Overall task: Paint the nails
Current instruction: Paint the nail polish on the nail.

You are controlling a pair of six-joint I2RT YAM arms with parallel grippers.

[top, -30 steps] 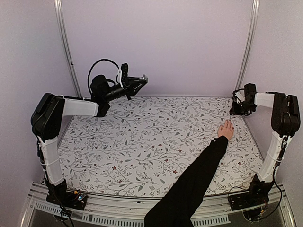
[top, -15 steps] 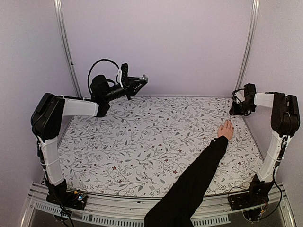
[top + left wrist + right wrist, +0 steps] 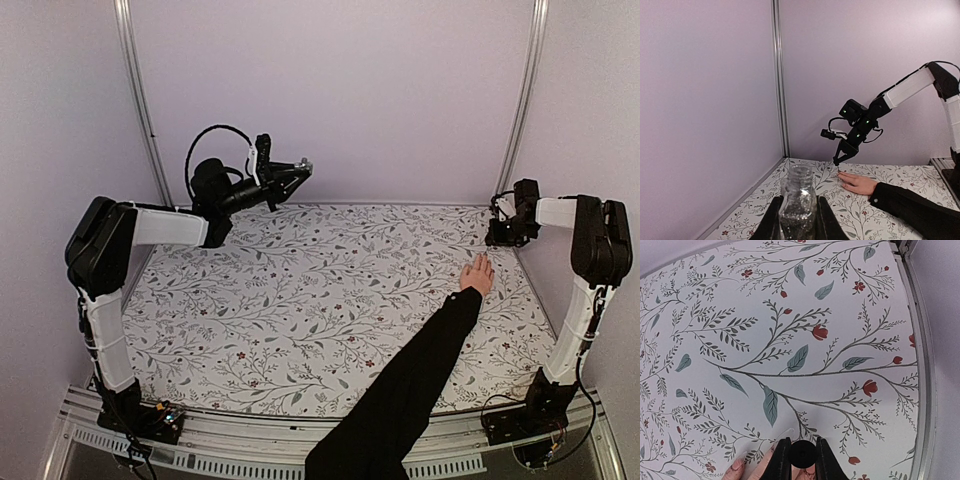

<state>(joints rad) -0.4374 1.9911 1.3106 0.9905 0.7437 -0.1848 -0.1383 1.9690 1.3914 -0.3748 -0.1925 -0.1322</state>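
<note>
White cloth [image 3: 300, 290] printed with grey leaves and small red flowers covered the table, with pale lilac walls [image 3: 340, 90] behind it and to both sides. A bare light-skinned hand [image 3: 477, 274] lay palm down on the cloth towards the far right, fingers pointing to the far edge, at the end of a long black sleeve [image 3: 420, 370] that ran in from the near edge. Its tiny fingernails [image 3: 740, 460] showed at the bottom of the right wrist view, resting on the pattern. The right gripper [image 3: 494, 236] hung just beyond and above those fingertips, pointing down, its jaws closed on a small round black piece [image 3: 802, 454] held directly over the fingertips; whether that piece touched a nail could not be told. The left gripper [image 3: 296, 170] was raised well clear of the table towards the back, a little left of the middle, well apart from the hand. Its jaws were clamped on a small uncapped glass bottle [image 3: 799, 205] with dark, speckled contents, held upright between the two fingers with its open neck above them.
</note>
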